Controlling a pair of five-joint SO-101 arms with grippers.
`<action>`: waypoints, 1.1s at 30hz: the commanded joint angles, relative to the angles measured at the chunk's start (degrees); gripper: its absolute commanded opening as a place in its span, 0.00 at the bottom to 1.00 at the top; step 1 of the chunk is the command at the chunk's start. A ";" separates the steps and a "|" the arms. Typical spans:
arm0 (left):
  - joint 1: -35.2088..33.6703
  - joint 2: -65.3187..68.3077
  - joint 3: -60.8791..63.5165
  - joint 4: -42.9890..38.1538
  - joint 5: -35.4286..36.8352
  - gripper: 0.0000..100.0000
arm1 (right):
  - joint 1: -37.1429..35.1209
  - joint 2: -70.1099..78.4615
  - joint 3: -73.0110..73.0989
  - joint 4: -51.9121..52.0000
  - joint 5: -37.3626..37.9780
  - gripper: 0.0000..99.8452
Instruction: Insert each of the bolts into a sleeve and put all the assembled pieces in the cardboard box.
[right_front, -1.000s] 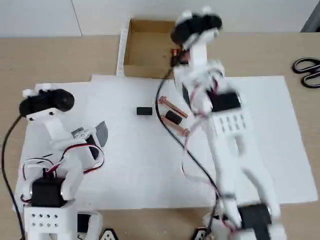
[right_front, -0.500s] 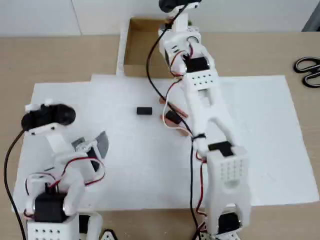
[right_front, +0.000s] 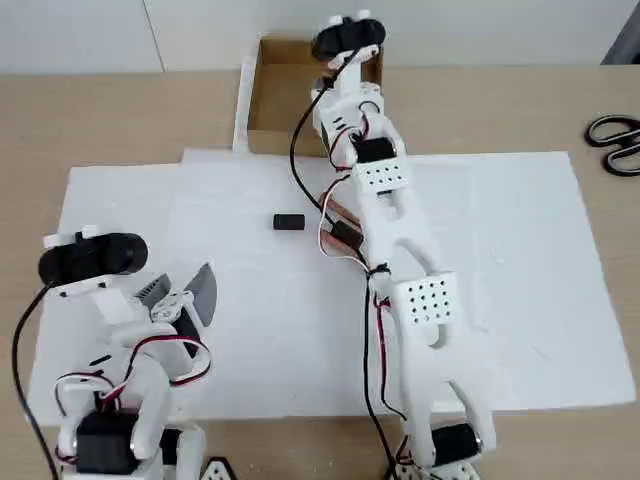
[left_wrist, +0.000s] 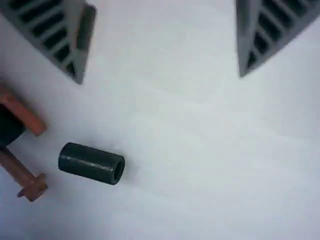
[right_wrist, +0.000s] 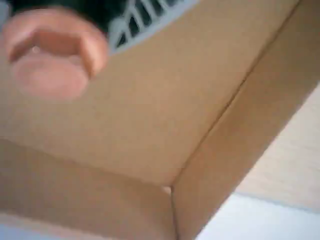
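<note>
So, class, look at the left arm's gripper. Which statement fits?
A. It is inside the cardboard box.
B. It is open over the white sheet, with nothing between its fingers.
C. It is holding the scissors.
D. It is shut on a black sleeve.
B: in the left wrist view the left gripper has its fingers spread wide over the white sheet with nothing between them, and the black sleeve lies loose on the sheet.

Scissors (right_front: 615, 143) on table (right_front: 120, 110), beside white sheet (right_front: 520, 250).
</note>
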 joint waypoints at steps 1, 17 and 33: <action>-0.09 -0.35 -0.13 -1.58 -0.62 0.19 | -0.31 0.57 -6.24 -1.19 -0.53 0.15; -0.09 -0.62 -0.04 -1.41 -0.62 0.19 | -0.13 1.01 -16.62 12.44 -0.53 0.20; -0.44 -0.70 -0.22 -2.20 -0.35 0.19 | -6.64 -13.23 -29.80 69.23 5.89 0.20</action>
